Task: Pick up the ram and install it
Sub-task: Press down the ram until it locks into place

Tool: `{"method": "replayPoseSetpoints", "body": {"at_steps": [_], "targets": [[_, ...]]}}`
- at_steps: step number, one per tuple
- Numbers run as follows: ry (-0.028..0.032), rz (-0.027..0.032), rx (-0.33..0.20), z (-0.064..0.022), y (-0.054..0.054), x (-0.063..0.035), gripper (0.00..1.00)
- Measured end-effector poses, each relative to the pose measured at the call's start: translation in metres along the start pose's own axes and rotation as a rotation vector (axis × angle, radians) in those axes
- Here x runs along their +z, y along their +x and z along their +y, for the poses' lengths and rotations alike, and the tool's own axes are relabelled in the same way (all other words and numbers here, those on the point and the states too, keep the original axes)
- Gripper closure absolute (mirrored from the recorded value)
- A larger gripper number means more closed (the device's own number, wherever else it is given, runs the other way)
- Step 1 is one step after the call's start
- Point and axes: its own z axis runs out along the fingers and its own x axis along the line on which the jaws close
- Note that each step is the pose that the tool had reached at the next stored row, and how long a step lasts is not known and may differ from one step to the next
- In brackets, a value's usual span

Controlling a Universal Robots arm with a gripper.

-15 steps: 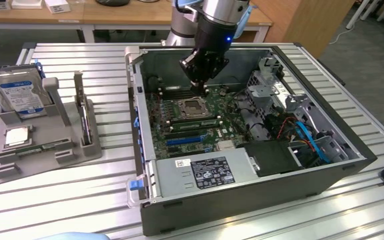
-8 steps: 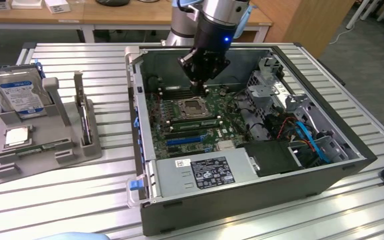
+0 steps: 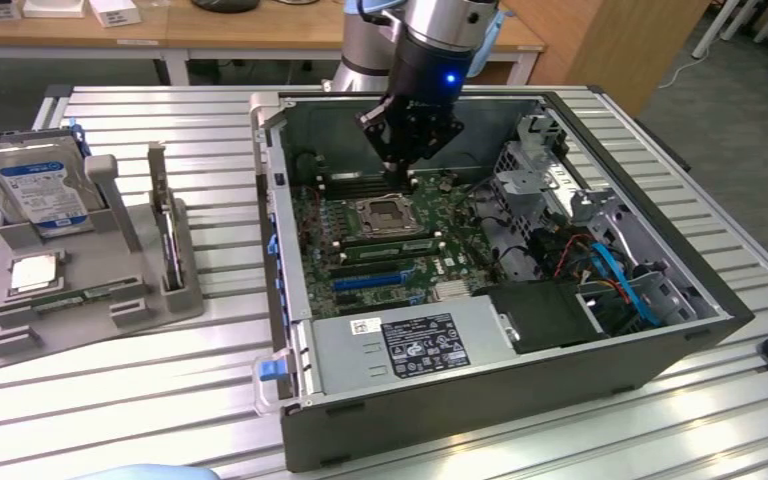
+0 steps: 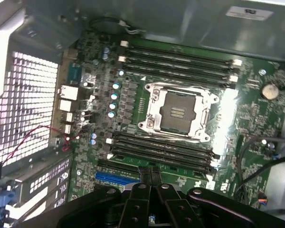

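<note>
On the exterior view's left, your grey holder stand (image 3: 84, 290) carried the hard drive (image 3: 40, 190) upright, and the ram (image 3: 87, 296) lay flat in a low slot near its front edge (a thin green stick). Further right, the open computer case (image 3: 491, 400) held the motherboard (image 3: 384, 240), its CPU socket (image 3: 387, 212) bare. Your gripper (image 3: 398, 162) hung over the memory slots (image 4: 178, 59) behind the socket, fingers clenched together, grasping nothing.

Arm (image 3: 418, 25) cut off above (label (image 4: 249, 13) text unreadable)
</note>
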Motion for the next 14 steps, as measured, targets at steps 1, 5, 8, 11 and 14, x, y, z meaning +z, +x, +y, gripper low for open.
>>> {"method": "replayPoseSetpoints", "body": {"at_steps": [1, 5, 8, 11, 14], "targets": [[0.0004, -0.0049, 0.010, 0.0000, 0.0000, 0.0000, 0.90], [0.0023, -0.0216, 0.045, 0.0000, 0.0000, 0.0000, 0.90], [0.0026, -0.0324, 0.072, 0.0001, 0.0000, 0.0000, 0.90], [0.0022, -0.0423, 0.100, 0.0001, 0.0000, 0.0000, 0.90], [0.0011, -0.0502, 0.129, 0.0001, -0.0001, 0.0000, 0.90]]}}
